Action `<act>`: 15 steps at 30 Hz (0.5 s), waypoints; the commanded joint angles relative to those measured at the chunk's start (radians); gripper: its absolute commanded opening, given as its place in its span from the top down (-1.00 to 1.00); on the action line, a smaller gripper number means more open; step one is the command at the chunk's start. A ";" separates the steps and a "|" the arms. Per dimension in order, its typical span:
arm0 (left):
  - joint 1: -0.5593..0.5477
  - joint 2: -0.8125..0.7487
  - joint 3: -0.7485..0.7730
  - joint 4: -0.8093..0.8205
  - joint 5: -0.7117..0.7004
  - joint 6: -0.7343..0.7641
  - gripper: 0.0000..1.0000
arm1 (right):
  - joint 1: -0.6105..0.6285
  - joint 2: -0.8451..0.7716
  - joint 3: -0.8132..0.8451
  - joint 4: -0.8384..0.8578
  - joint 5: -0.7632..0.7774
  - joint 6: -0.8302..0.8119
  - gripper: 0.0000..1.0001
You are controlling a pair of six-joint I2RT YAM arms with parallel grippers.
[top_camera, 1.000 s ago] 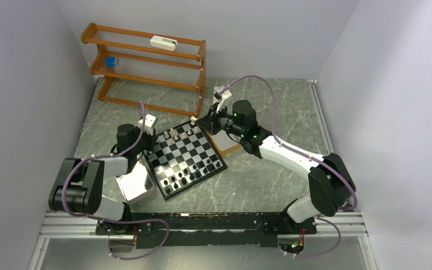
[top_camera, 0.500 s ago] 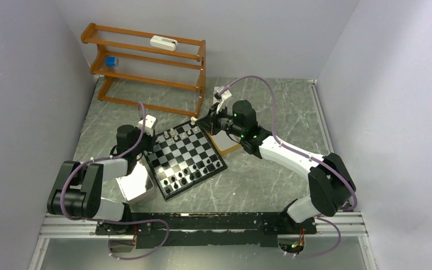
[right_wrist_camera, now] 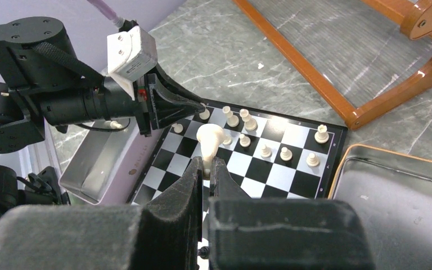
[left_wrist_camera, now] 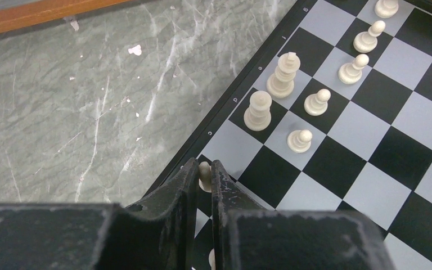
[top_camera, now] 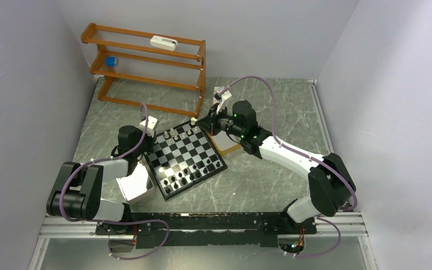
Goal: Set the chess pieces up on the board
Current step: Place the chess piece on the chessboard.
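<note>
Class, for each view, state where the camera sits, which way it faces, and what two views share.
Top external: fixed above and behind the robot, looking down on the board; left arm and right arm show.
Left wrist: on the left arm, looking along the left pincer, shut on a small white piece, over the board's edge.
Right wrist: behind the right pincer, shut on a round-headed piece, facing the left pincer.
Shared: both wrist views show the standing white pieces.

One chessboard (top_camera: 187, 158); two metal trays, left tray (top_camera: 135, 183) and right tray (right_wrist_camera: 399, 191); one wooden rack (top_camera: 146, 62) holding one white block (top_camera: 163, 42) and one blue block (top_camera: 111, 61); two grippers, left gripper (left_wrist_camera: 205, 169) and right gripper (right_wrist_camera: 208, 166), each pinching one cream piece (right_wrist_camera: 209, 135); seven more cream pieces (left_wrist_camera: 284, 76) standing in the left wrist view; black pieces (top_camera: 188, 174) too small to count.
</note>
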 commanded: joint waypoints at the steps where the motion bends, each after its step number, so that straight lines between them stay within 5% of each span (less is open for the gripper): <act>1: -0.011 -0.010 0.013 -0.012 -0.029 0.025 0.64 | -0.006 -0.035 -0.015 0.031 0.003 -0.016 1.00; 15: -0.016 -0.026 0.004 -0.024 -0.072 0.027 0.65 | -0.006 -0.036 -0.014 0.030 0.002 -0.018 1.00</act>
